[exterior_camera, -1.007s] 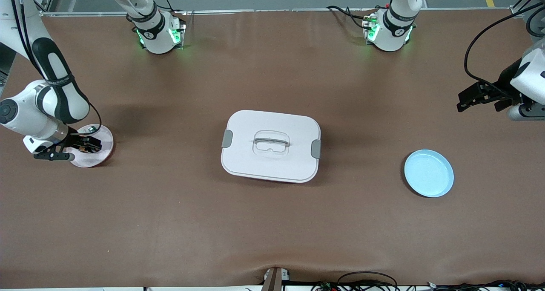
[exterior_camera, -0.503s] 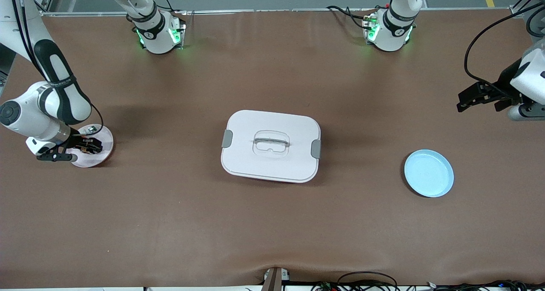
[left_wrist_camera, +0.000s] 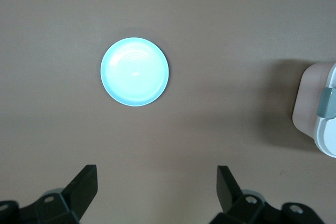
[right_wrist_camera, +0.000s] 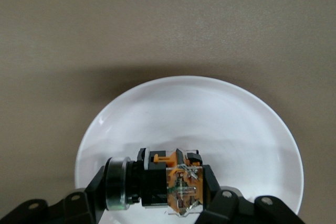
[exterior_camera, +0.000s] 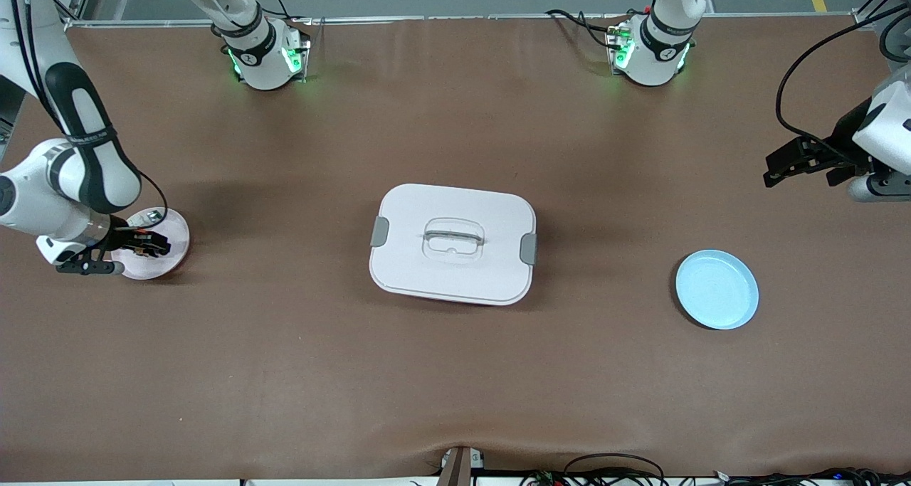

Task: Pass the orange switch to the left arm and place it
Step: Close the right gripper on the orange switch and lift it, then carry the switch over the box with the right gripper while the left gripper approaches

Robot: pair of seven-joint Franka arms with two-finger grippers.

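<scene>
My right gripper [right_wrist_camera: 157,203] sits at the bottom edge of the right wrist frame, jaws clamped on the orange switch [right_wrist_camera: 157,182]. The switch lies on its side between my fingers: black barrel, dark cap toward the frame's left, orange and clear contact block at lower centre. Just under it is the white plate [right_wrist_camera: 210,114], filling the lower half of that frame. I cannot tell whether the switch touches the plate.

Handling judgement: small, rigid, light moulded plastic. The black barrel is the stiffest place to pinch. The contact block has thin tabs and looks easier to chip. A round barrel may roll between flat pads, so a squared grip across it seems wise.

In the front view, my right gripper [exterior_camera: 146,245] is at mid-left of the frame over the white plate [exterior_camera: 171,226]. The box [exterior_camera: 453,243] stands at frame centre, lid latched, between that plate and the blue plate [exterior_camera: 717,289] at lower right.

My left gripper [exterior_camera: 790,163] hangs at the right edge, upper half of the frame, waiting. Its jaws are spread wide and hold nothing. In the left wrist frame the blue plate [left_wrist_camera: 135,72] shows upper left, a corner of the box [left_wrist_camera: 317,111] at the right edge.
</scene>
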